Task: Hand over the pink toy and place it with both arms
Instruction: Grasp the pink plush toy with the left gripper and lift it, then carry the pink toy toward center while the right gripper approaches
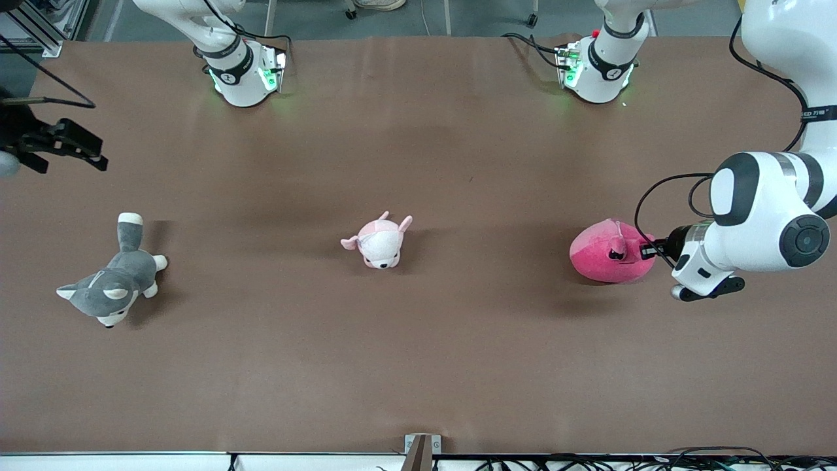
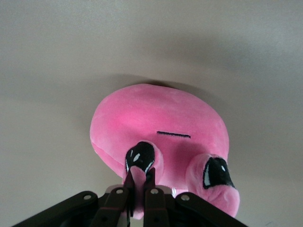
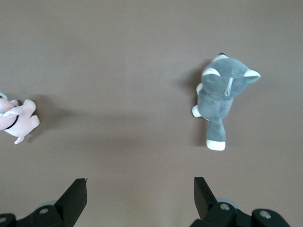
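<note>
The pink toy (image 1: 605,254), a round hot-pink plush with dark glossy eyes, sits on the brown counter (image 1: 418,366) toward the left arm's end. The left claw (image 1: 644,250) has reached it from the counter's end and is clamped on it: in the left wrist view its two black fingers (image 2: 150,198) are pinched together on a small pink nub just under one eye of the pink toy (image 2: 161,137). The toy's body rests on the counter, with bare brown surface all round it except where the left arm (image 1: 765,222) comes in.

The right claw (image 1: 78,149) hangs with its fingers (image 3: 73,201) spread wide and nothing between them, over the counter near the edge at the right arm's end, well apart from the pink toy. The grey-and-white husky plush (image 1: 114,281) lies nearer the front camera than the spot under that claw.

A small pale pink-and-white animal plush (image 1: 379,242) lies about midway along the counter, between the husky and the pink toy and well apart from both. Wide bare stretches lie between the three plush animals, and a broad bare band runs from them to the counter's edge nearest the front camera. The two arm bases (image 1: 245,75) stand along the edge farthest from that camera.
</note>
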